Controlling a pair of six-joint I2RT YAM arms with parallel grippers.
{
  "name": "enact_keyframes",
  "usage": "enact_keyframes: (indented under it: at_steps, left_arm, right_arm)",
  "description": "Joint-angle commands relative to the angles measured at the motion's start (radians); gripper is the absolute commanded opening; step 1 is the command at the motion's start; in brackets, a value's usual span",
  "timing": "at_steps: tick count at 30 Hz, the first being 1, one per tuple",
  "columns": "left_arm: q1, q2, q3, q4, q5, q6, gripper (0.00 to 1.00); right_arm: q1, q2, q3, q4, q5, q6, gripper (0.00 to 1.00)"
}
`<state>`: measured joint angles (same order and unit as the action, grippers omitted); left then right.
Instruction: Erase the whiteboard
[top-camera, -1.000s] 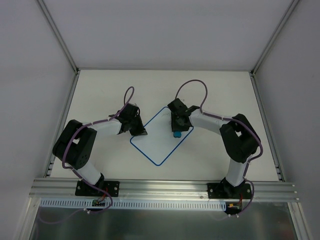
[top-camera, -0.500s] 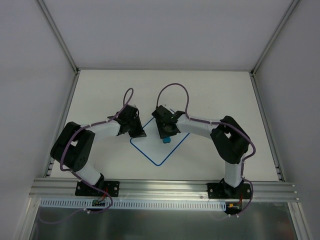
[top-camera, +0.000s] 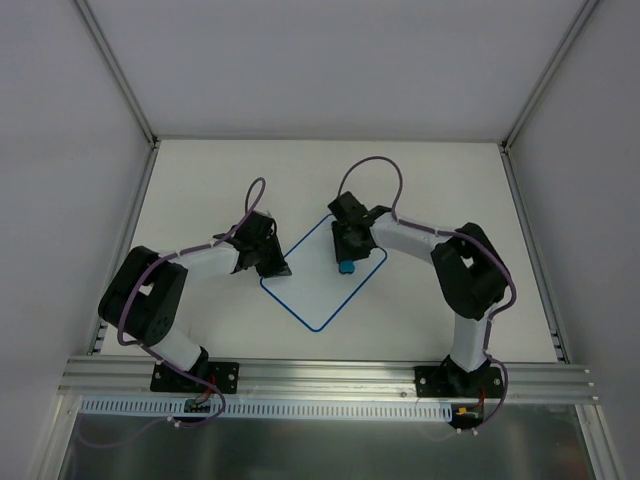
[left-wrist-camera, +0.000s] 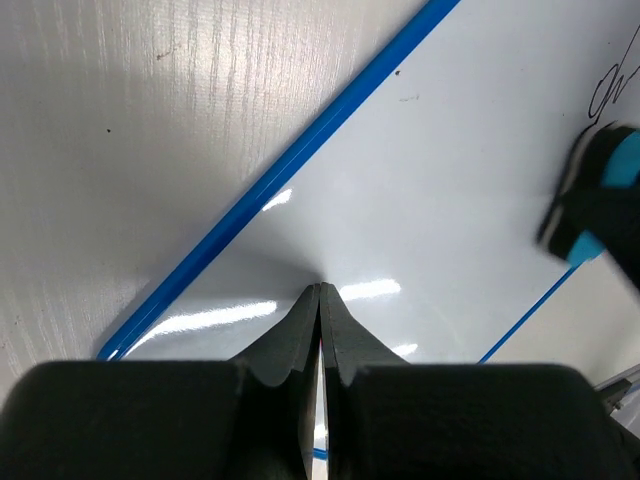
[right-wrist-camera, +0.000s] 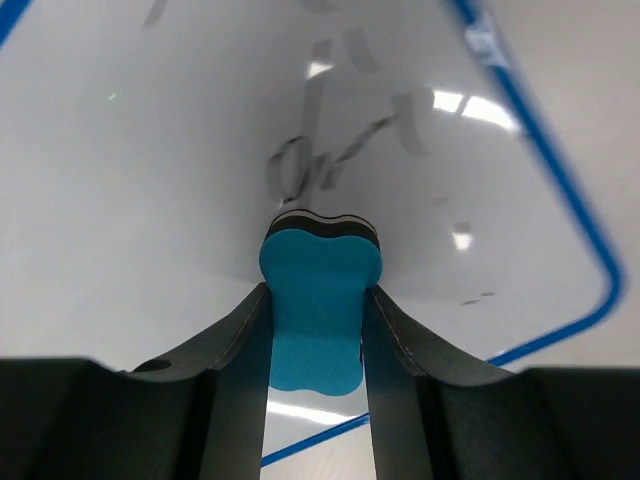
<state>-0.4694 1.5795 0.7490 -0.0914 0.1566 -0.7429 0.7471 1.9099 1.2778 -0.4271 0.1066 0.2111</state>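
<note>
The whiteboard (top-camera: 318, 285) lies turned like a diamond in the middle of the table, white with a thin blue border. My right gripper (top-camera: 347, 262) is shut on the blue eraser (right-wrist-camera: 318, 305) and presses it down on the board's right part. Blurred dark scribbles (right-wrist-camera: 320, 165) lie just beyond the eraser. My left gripper (top-camera: 280, 266) is shut and empty, its tips (left-wrist-camera: 320, 290) pressed on the board (left-wrist-camera: 450, 200) near its left edge. The eraser also shows at the right of the left wrist view (left-wrist-camera: 597, 205), with a scribble (left-wrist-camera: 610, 85) above it.
The white table (top-camera: 200, 180) is fenced by side rails, with a metal rail (top-camera: 330, 375) along the near edge. Purple cables loop above both wrists.
My right gripper swept the eraser left across the board, then back to the right and up. My left gripper stayed pressed on the board's left edge.
</note>
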Motion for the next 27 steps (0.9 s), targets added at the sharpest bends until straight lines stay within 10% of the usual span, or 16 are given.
enact_keyframes:
  at_steps: [1, 10, 27]
  left_arm:
    - [0.011, 0.039, -0.068, -0.186, -0.075, 0.062, 0.00]
    - [0.012, 0.039, -0.068, -0.186, -0.075, 0.070, 0.00]
    - [0.012, 0.050, -0.065, -0.185, -0.071, 0.066, 0.00]
  right_arm:
    - [-0.130, -0.005, -0.070, -0.124, 0.064, -0.047, 0.00]
    - [-0.249, 0.044, 0.015, -0.159, 0.015, -0.075, 0.00]
    - [0.066, 0.416, 0.569, -0.349, -0.064, -0.042, 0.00]
